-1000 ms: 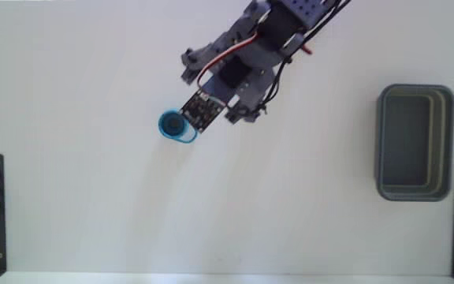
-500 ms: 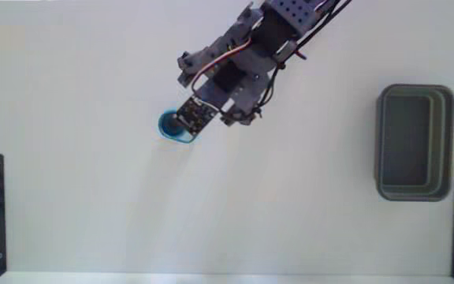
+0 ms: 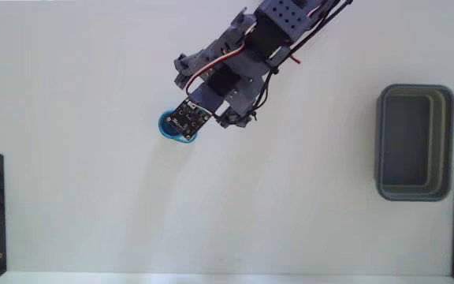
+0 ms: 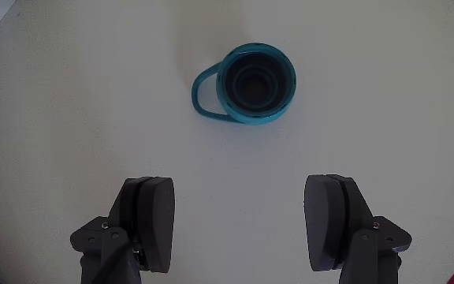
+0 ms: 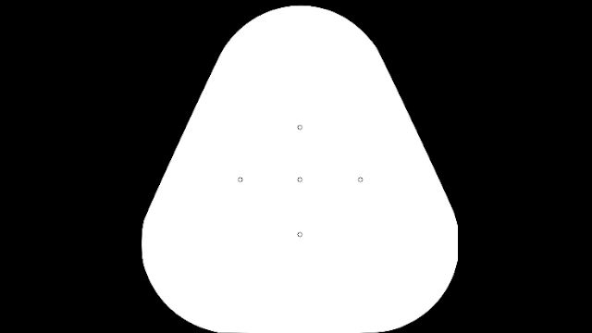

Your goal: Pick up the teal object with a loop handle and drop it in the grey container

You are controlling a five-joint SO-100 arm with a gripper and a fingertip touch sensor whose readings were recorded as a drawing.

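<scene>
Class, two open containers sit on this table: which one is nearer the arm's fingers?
The small teal cup with the loop handle, just ahead of the open fingers. The grey tub sits far off at the fixed view's right.

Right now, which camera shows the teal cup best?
The wrist view: the teal cup appears whole, with its dark hollow and loop handle. In the fixed view, the arm covers most of the cup; only a teal edge shows.
</scene>
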